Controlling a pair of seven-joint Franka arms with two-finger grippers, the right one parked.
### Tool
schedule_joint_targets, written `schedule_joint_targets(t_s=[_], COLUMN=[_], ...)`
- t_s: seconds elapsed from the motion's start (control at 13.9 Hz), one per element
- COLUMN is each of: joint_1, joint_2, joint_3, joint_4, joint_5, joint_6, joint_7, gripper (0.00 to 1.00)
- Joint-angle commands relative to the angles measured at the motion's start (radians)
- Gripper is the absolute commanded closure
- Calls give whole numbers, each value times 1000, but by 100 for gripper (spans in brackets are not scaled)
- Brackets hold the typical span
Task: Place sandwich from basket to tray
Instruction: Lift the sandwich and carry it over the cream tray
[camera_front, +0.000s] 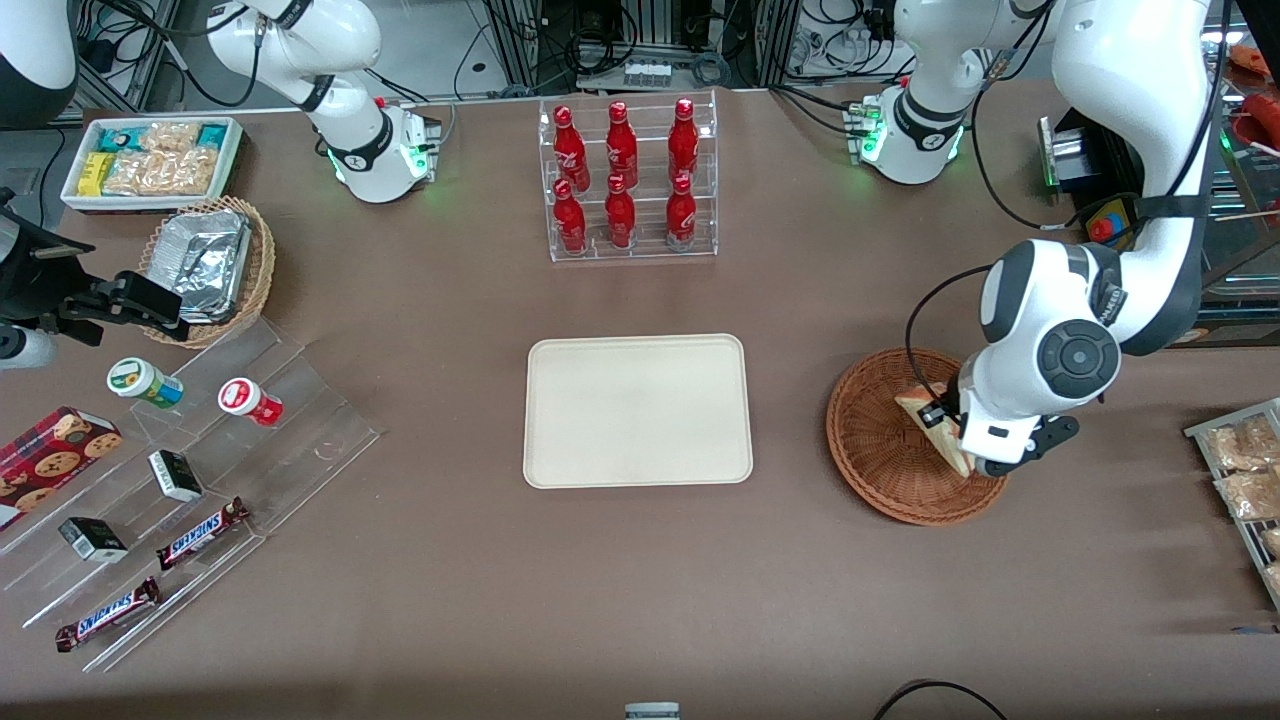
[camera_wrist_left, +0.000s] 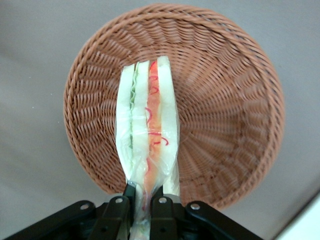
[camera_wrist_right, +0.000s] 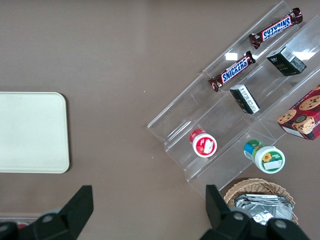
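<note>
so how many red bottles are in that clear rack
6 red bottles stand in the clear rack, farther from the front camera than the tray: three on the upper step, three on the lower. None looks hidden. The gripper holds the sandwich over the basket.

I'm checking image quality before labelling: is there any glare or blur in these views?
Front view: sharp, with glints on the foil trays. Left wrist view: end effector shut on the sandwich above the basket; its wrapper shines faintly. Right wrist view: glare patches on the acrylic shelf.
</note>
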Motion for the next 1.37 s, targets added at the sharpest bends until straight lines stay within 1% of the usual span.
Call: schedule_joint_targets(t_s=[0.0, 0.22, 0.5, 0.72, 1.01, 1.15, 1.29], joint_1=[-63, -127, -221, -290, -391, -417, -439], joint_2=[-10, -10, -6, 24, 116, 182, 249], joint_3=[2, 2, 0, 0, 2, -1, -38], joint_4=[46, 66, 93, 118, 208, 262, 323], joint_5=[15, 13, 13, 12, 3, -2, 4], joint_6=[-59, -59, -56, -30, -29, -27, -27], joint_7=[17, 34, 121, 141, 155, 155, 143], gripper=[100, 100, 100, 100, 100, 100, 100])
